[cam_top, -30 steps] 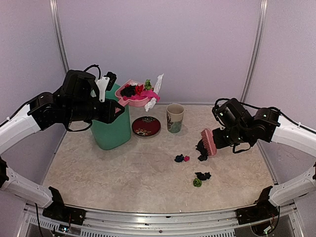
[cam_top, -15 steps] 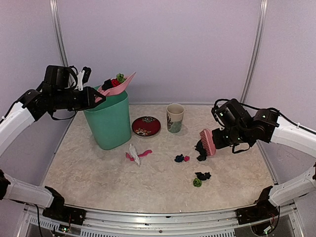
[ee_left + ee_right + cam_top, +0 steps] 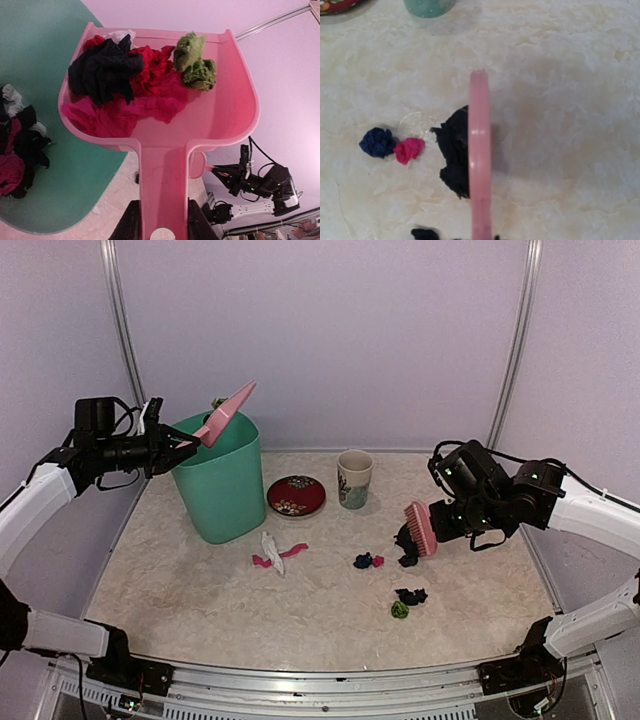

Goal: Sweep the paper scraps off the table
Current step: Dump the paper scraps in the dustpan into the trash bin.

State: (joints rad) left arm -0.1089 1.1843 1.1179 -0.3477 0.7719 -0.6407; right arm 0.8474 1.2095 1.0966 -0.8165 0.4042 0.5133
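My left gripper (image 3: pixel 183 446) (image 3: pixel 164 222) is shut on the handle of a pink dustpan (image 3: pixel 226 412) (image 3: pixel 165 115), tilted steeply over a green bin (image 3: pixel 221 480) (image 3: pixel 45 60). Black, red, pink and green paper scraps (image 3: pixel 135 80) lie in the pan, with more in the bin. My right gripper (image 3: pixel 447 523) is shut on a pink brush (image 3: pixel 420 528) (image 3: pixel 479 150), which stands beside a black scrap (image 3: pixel 407 541) (image 3: pixel 455 155). Blue and pink scraps (image 3: pixel 367 560) (image 3: pixel 392 145), black and green scraps (image 3: pixel 405 601) and a white and pink scrap (image 3: pixel 271 552) lie on the table (image 3: pixel 200 600).
A red round plate (image 3: pixel 296 496) and a cup (image 3: pixel 354 478) stand behind the scraps, right of the bin. The plate (image 3: pixel 335 4) and the cup (image 3: pixel 427 6) also show at the top of the right wrist view. The metal front rail (image 3: pixel 320 680) runs along the near edge.
My left arm swung left and the dustpan tipped steeply over the bin. A white and pink scrap fell from the pan onto the table in front of the bin. The right arm has not moved.
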